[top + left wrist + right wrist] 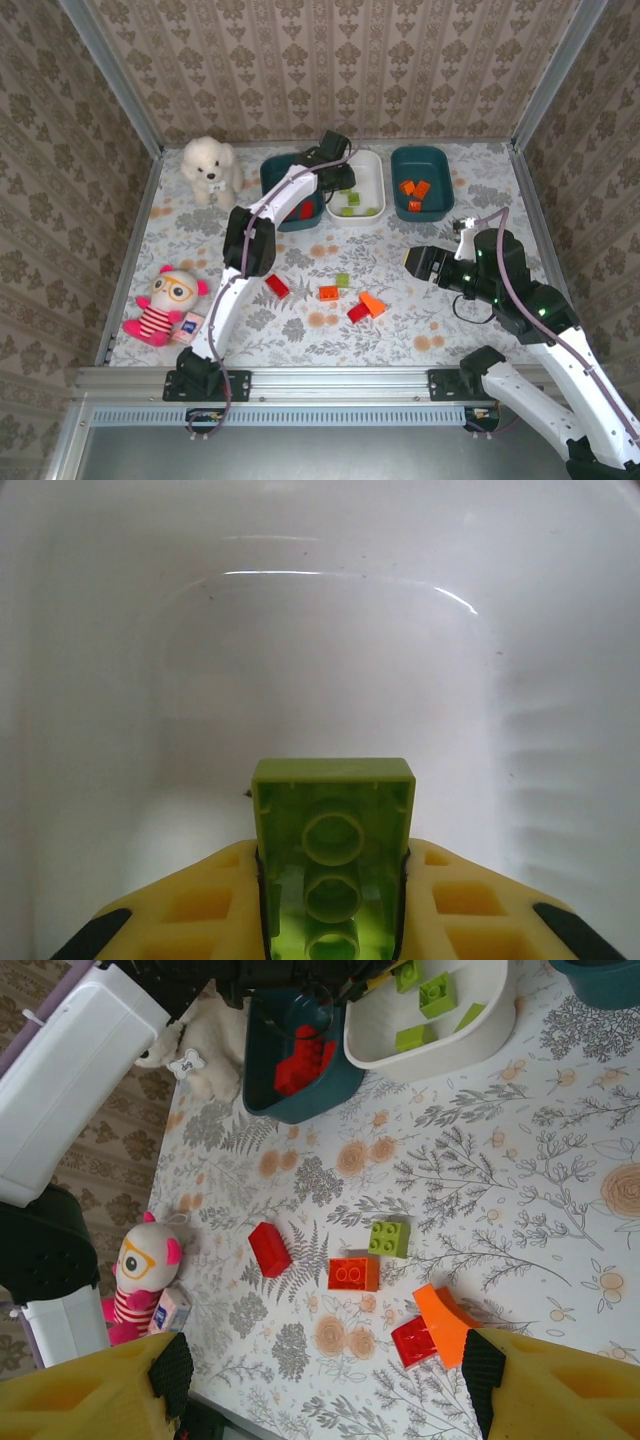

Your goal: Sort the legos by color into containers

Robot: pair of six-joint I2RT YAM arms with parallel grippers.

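left end effector (330,905) pinches green lego (332,815) in white tub (300,650); right end effector (328,1378) spread.

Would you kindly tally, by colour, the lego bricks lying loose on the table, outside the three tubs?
Red bricks: 2
Orange bricks: 2
Lime green brick: 1
Total: 5
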